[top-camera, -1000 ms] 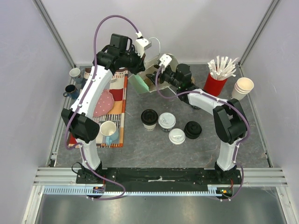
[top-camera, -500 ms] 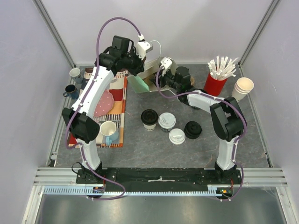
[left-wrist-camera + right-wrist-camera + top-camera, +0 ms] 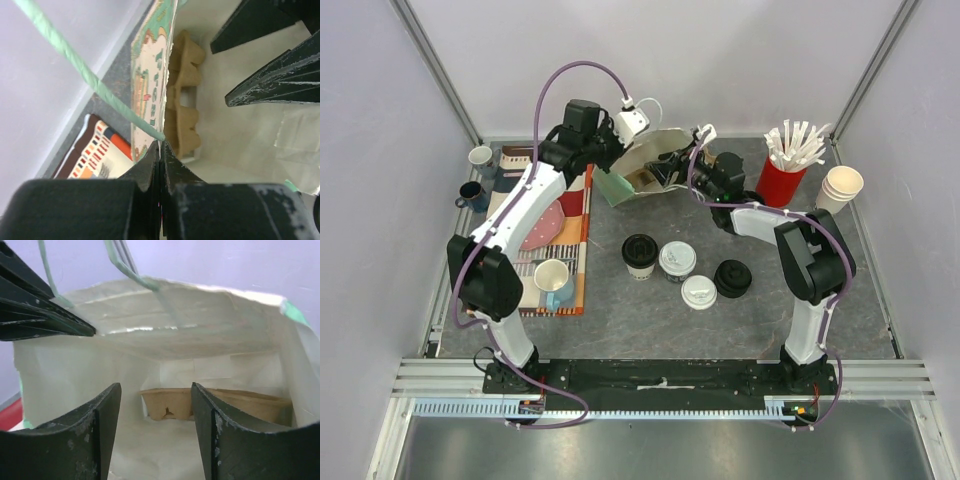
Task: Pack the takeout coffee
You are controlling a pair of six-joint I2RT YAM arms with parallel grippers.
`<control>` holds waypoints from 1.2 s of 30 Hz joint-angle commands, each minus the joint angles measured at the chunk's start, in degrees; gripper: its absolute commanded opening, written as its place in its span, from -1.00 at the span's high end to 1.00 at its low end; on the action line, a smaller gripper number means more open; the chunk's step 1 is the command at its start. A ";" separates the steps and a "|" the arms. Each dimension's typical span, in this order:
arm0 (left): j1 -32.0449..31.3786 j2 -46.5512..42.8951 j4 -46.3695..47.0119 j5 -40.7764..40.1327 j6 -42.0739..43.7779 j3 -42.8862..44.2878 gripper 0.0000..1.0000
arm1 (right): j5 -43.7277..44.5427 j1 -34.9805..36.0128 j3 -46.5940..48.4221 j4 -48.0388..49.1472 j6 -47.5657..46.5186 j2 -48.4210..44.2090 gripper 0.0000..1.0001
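Note:
Two takeout coffee cups, one with a white sip lid and one with a black lid, stand on the grey table in the top view, apart from both grippers. At the back a pale paper bag (image 3: 638,165) with green handles lies with its mouth toward the right arm. My left gripper (image 3: 624,147) (image 3: 161,145) is shut on the bag's rim where the green handle (image 3: 85,75) joins it. My right gripper (image 3: 672,168) (image 3: 155,386) is open inside the bag's mouth with nothing between its fingers. A brown cardboard cup carrier (image 3: 200,401) (image 3: 184,95) sits deep in the bag.
A loose white lid (image 3: 639,252) and a loose black lid (image 3: 732,277) lie beside the coffees. A red cup of straws (image 3: 780,180) and stacked paper cups (image 3: 840,188) are at the back right. A patterned cloth (image 3: 572,215) with a mug (image 3: 552,283) lies left.
The left gripper has pulled the bag's rim down, opening the mouth wider. The right gripper has shifted right and now points into the bag.

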 commanded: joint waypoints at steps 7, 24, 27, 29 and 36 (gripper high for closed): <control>1.16 2.04 9.83 0.06 1.34 12.66 0.96 | 8.23 0.42 10.44 -12.43 -8.77 5.20 0.13; 6.70 -1.12 15.64 18.52 -5.79 -8.35 0.96 | 13.60 3.85 15.98 -19.30 -18.27 14.26 0.27; 6.43 -0.06 10.56 21.95 -7.28 -4.75 0.95 | 12.73 3.85 17.74 -21.93 -19.15 14.35 0.27; 6.08 0.12 9.39 21.97 -8.16 -4.12 0.96 | 11.93 3.85 18.18 -22.73 -19.24 14.35 0.26; 5.38 0.91 4.30 25.47 -7.20 -2.62 0.95 | 10.79 4.20 20.30 -20.54 -19.16 14.09 0.07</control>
